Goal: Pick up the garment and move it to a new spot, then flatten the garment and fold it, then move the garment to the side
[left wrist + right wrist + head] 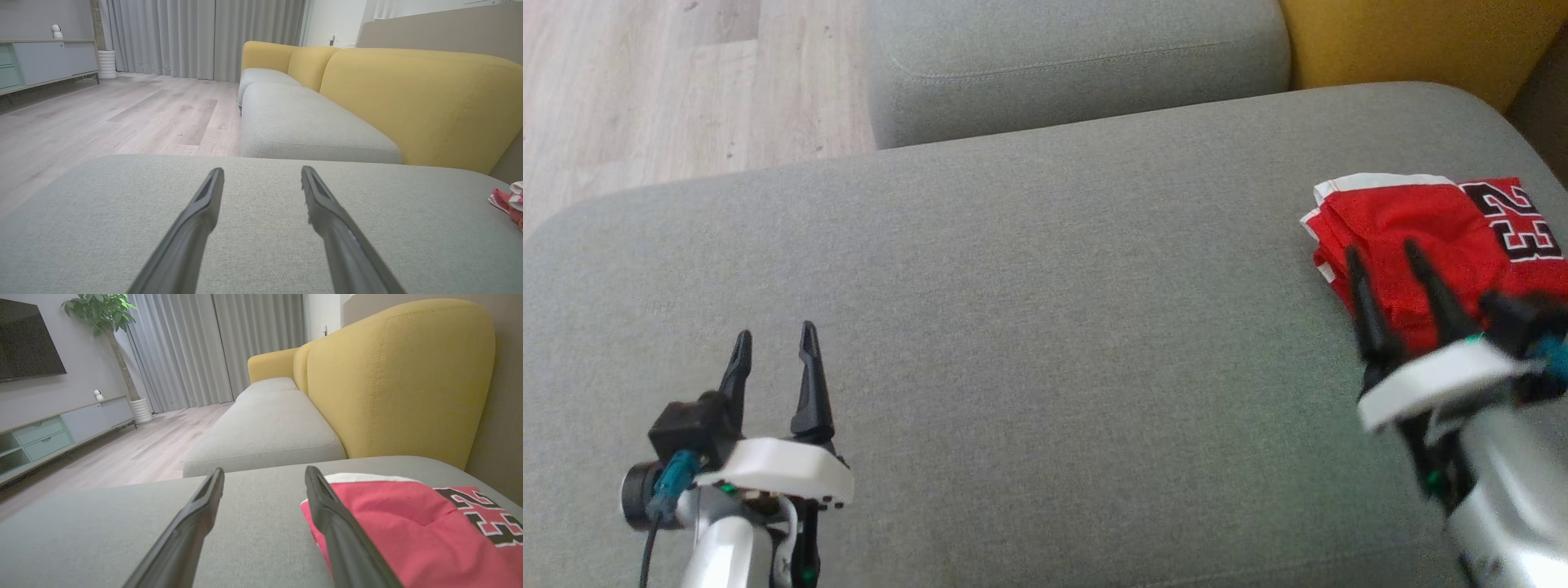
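The garment [1425, 237] is a red jersey with white trim and a black number, lying folded at the right end of the grey sofa cushion [1045, 327]. Its edge also peeks in as the garment [508, 202] at the far right of the left wrist view. My right gripper [1384, 255] is open just above the jersey's left part, fingers apart with nothing between them; in its own view the right gripper [264, 473] has one finger over the garment [408, 522]. My left gripper [774, 333] stands open over bare cushion at the lower left, seen again as the left gripper [262, 173].
A second grey seat cushion [1078, 65] lies beyond this one, with yellow backrests [1413, 41] to the right. Wooden floor [670, 90] drops away past the cushion's far left edge. A TV cabinet [61, 428] and potted plant [102, 318] stand across the room.
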Motion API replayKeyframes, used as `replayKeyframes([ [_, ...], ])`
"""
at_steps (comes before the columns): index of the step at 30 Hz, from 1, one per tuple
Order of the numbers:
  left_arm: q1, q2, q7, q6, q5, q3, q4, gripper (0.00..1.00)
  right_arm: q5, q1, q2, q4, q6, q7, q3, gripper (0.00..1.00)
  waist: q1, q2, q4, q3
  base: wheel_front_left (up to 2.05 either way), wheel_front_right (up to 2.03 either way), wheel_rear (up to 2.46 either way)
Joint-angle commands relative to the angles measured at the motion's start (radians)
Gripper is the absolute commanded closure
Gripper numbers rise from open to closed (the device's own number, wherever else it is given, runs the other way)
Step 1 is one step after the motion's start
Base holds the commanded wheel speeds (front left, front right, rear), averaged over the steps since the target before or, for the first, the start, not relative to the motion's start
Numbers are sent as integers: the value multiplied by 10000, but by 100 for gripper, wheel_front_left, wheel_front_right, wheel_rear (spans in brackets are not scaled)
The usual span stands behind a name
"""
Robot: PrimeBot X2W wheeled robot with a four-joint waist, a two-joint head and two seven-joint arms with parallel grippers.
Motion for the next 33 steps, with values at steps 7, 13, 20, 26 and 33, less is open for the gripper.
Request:
replayKeyframes([
  [7, -187, 73, -53, 70, 271, 617, -200, 0, -1963, 1528, 1145, -2051, 67, -121, -1146, 0, 0, 0, 108, 8, 0, 0, 0],
  [13, -143, 47, -53, 74, 309, 646, -137, 0, -2567, 1886, 1632, -2342, 67, -121, -1335, 0, 0, 0, 133, 53, 0, 0, 0],
  [20, -211, 35, -53, 72, 278, 656, -168, 0, -2688, 1772, 1796, -2362, 67, -121, -1456, 0, 0, 0, 208, 107, 0, 0, 0],
  [26, -213, 32, -53, 112, 136, 599, -167, 0, -2689, 1744, 1819, -2350, 67, -122, -1434, 0, 0, 0, 248, 101, 0, 0, 0],
  [33, 245, -48, 11, 80, 128, 230, 478, 100, -2616, 2232, 1868, -1753, -2, 24, -1556, 100, 0, 0, 236, 83, 0, 0, 0],
])
